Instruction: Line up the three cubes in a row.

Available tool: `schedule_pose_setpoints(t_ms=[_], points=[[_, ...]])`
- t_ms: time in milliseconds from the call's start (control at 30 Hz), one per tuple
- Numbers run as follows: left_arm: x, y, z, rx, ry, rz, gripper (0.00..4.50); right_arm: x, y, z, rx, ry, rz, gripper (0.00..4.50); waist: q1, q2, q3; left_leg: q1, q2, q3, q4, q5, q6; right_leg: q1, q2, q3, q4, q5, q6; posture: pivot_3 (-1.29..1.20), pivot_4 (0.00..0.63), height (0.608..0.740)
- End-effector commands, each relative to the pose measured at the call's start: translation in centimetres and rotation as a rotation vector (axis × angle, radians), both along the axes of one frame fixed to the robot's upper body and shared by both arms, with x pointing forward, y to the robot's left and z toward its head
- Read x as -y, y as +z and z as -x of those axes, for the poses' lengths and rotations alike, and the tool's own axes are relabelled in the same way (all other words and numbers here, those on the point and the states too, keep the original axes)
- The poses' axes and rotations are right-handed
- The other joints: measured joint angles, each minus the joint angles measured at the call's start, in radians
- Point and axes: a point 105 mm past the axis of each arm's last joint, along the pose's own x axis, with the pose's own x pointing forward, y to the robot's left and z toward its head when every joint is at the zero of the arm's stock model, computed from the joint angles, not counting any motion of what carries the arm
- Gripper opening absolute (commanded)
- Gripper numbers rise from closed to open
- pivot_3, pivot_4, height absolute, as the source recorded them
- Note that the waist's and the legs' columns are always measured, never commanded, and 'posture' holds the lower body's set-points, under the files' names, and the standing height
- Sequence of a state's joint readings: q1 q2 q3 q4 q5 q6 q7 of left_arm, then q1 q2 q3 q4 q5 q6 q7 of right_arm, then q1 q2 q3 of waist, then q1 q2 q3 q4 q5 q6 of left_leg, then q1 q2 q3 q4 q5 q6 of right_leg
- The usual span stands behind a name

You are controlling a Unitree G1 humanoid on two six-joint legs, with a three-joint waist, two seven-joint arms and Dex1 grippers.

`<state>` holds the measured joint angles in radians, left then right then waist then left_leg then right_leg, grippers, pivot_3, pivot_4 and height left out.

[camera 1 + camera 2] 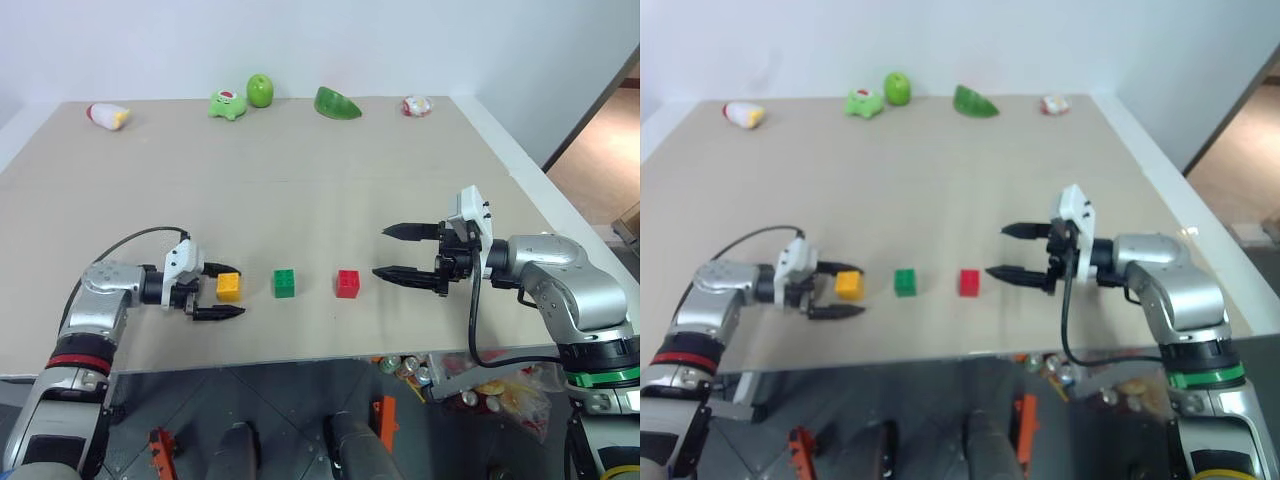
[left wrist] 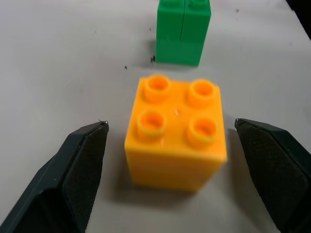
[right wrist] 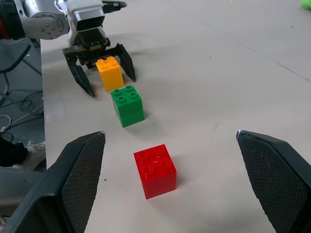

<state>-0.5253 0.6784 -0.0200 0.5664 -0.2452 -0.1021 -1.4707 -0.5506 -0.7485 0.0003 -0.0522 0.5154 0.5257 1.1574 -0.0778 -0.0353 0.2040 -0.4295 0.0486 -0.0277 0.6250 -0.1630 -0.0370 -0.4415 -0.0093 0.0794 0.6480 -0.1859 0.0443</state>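
1. Standing in a row along the near part of the table [image 1: 300, 140], the yellow-orange cube [image 1: 229, 286], the green cube [image 1: 285, 282] and the red cube [image 1: 348, 283] run left to right, each apart from its neighbour.
2. The left gripper [image 1: 225, 291] has its jaws spread around the yellow-orange cube; one black finger [image 2: 68, 179] stands at each side, with a gap to the block's faces.
3. The right gripper [image 1: 392, 252] hangs to the right of the red cube, jaws wide apart and holding nothing.
4. At the table's far edge lie green toys [image 1: 337, 103] and white-and-red toys [image 1: 108, 115].
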Motion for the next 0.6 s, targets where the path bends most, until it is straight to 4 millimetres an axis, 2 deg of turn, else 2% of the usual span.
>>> schedule_pose_setpoints(t_ms=[33,167,267,367,467,600], points=[[-4.4,0.7,1.9,-0.005,0.097,-0.060,4.34,0.3,2.3,-0.3,0.080,-0.006,-0.027,4.50,-0.010,0.000,0.000,0.000,0.001,0.000,-0.001,0.000,0.000,0.000,0.001,0.000,0.000,0.000,-0.001,0.00,0.150,0.733],[-7.0,1.3,3.0,-0.012,0.223,-0.075,4.34,0.3,2.6,-0.4,0.092,0.003,-0.029,4.50,-0.010,0.001,0.001,0.004,0.004,0.002,-0.006,0.000,0.000,-0.001,0.003,0.000,0.001,-0.002,-0.005,0.00,0.150,0.733],[-9.5,2.3,2.9,-0.033,0.446,-0.030,4.34,0.7,2.8,-0.7,0.098,-0.018,-0.032,4.50,-0.006,0.001,0.001,0.004,0.004,0.002,-0.006,0.000,0.000,-0.001,0.003,0.000,0.001,-0.002,-0.006,0.00,0.150,0.733],[-11.0,3.8,2.5,-0.020,0.629,0.077,4.34,1.6,2.2,-0.8,0.079,-0.059,-0.042,4.50,-0.004,0.001,0.001,0.004,0.004,0.003,-0.006,0.000,0.000,-0.001,0.002,0.000,0.001,-0.002,-0.006,0.00,0.150,0.733],[-11.8,5.0,2.5,-0.008,0.746,0.184,4.34,2.7,0.6,-0.7,0.041,-0.104,-0.027,4.50,0.000,0.001,0.001,0.004,0.004,0.003,-0.006,0.000,0.000,-0.001,0.002,0.000,0.001,-0.002,-0.006,0.00,0.150,0.733],[-11.5,5.2,3.2,-0.013,0.783,0.241,4.34,3.4,-0.5,-1.1,0.013,-0.161,-0.035,4.50,0.002,0.001,0.001,0.004,0.004,0.005,-0.006,0.000,0.000,-0.001,0.002,0.001,0.001,-0.002,-0.006,0.00,0.150,0.733]])
